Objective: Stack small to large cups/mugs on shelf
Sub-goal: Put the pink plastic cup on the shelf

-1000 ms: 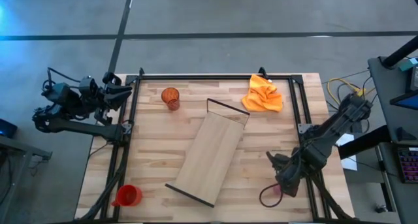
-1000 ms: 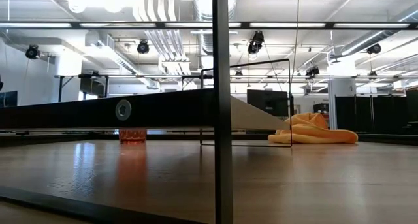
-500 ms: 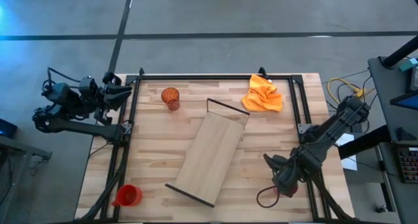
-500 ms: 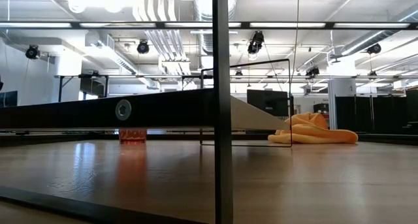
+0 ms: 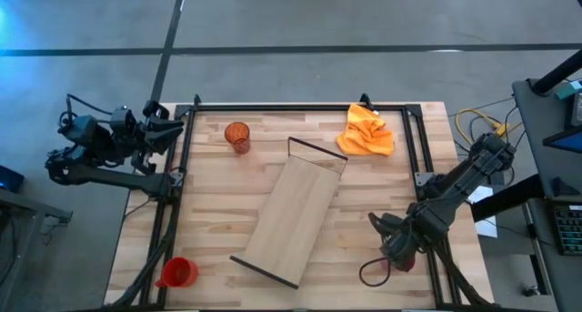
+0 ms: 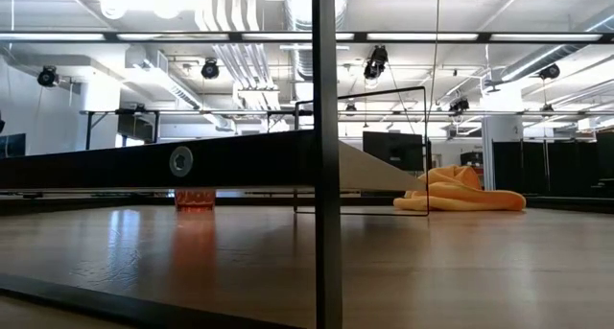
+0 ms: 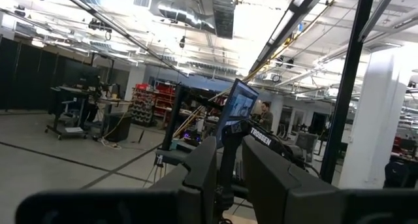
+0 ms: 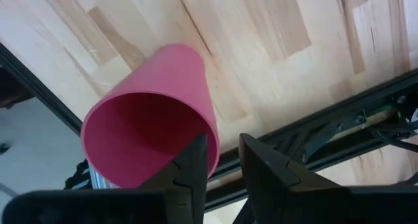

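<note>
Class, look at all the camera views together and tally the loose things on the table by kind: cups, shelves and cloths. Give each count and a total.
Cups: 3, the amber tumbler, the red mug and the pink cup at the right gripper.
Shelves: 1, the shelf.
Cloths: 1, the orange cloth.
Total: 5.

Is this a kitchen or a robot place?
Probably a robot lab or workshop, not a kitchen. The ceiling has bare pipes and ducts, equipment carts stand on an open floor, and two robot arms sit at a framed wooden table.
</note>
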### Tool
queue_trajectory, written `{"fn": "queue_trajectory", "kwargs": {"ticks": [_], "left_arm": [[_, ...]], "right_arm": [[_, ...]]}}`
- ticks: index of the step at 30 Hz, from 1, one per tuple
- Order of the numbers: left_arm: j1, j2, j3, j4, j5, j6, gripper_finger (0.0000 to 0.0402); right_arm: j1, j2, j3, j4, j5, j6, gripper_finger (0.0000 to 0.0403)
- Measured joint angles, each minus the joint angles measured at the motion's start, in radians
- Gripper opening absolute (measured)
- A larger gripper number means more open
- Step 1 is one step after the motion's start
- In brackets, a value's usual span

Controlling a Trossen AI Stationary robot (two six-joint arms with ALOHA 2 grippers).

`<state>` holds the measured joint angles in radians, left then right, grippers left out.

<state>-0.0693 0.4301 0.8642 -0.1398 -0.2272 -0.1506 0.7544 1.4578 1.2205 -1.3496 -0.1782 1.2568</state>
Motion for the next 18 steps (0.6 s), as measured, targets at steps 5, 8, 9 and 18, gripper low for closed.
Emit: {"fn": "queue_trajectory", "kwargs": {"ticks": [5, 8, 9, 18], "left_arm": [[0.000, 0.001, 0.000, 0.000, -0.001, 0.000, 0.0061], [0.000, 0.002, 0.000, 0.000, -0.001, 0.000, 0.0061], [0.000, 0.002, 0.000, 0.000, -0.001, 0.000, 0.0061], [0.000, 0.002, -0.001, 0.000, -0.003, 0.000, 0.0061]], "right_arm": [[0.000, 0.000, -0.001, 0.003, 0.018, 0.000, 0.0084], [0.000, 0.000, -0.009, 0.005, 0.030, 0.000, 0.0083], [0.000, 0.000, -0.012, 0.006, 0.031, 0.000, 0.0083], [0.000, -0.001, -0.041, 0.045, 0.032, 0.000, 0.0082]]}}
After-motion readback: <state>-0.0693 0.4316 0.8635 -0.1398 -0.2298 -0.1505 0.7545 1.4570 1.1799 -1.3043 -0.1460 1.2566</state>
